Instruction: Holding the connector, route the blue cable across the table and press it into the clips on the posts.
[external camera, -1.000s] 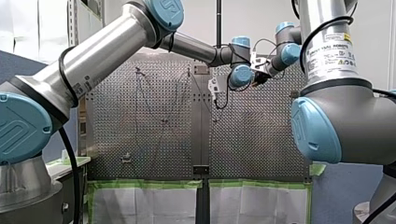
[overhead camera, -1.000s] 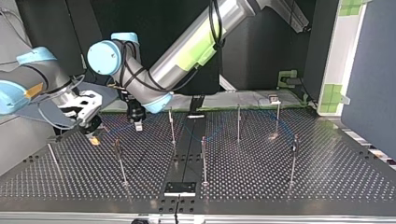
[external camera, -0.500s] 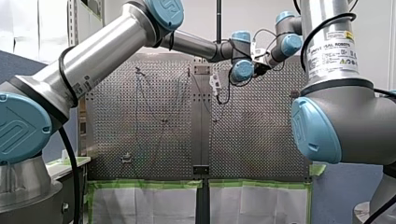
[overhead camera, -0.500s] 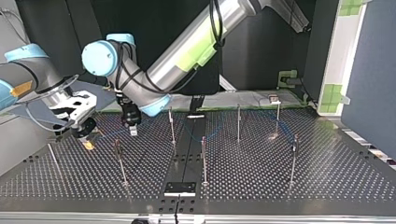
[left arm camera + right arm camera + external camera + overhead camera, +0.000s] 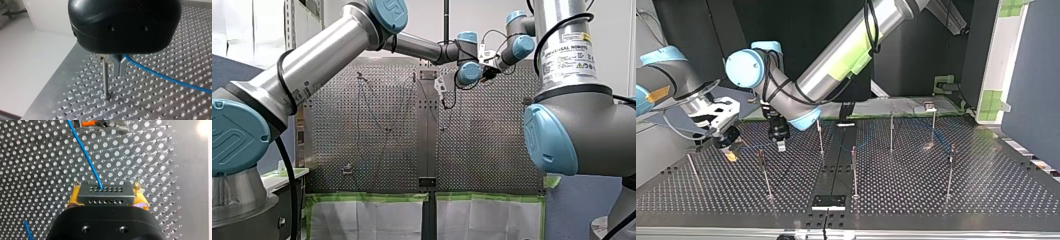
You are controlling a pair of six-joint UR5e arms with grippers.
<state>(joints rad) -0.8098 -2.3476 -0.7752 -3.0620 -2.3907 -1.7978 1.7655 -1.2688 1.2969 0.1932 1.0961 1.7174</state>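
Our right tool (image 5: 107, 196) has its yellow pads (image 5: 75, 198) clamped on the grey connector (image 5: 105, 191), a small block with two rows of holes, held above the perforated desk (image 5: 37, 170). In the top view it hangs near that view's left edge. The blue cable (image 5: 85, 152) leaves the connector's upper row and runs over the desk to our left tool (image 5: 119, 74), whose metal fingers (image 5: 123, 67) are pinched together on it. From there the cable trails off low over the holes. A thin post (image 5: 106, 77) stands just beside those fingers, apart from the cable. In the top view more posts (image 5: 891, 131) stand well apart across the desk. In the front view a white label (image 5: 568, 57) on our right arm (image 5: 577, 130) reads UNIVERSAL ROBOTS; its smaller print is too fine for us to read. Along the desk's edge in the right wrist view runs a column of small stamped letters (image 5: 176, 182), K, L and M among them.
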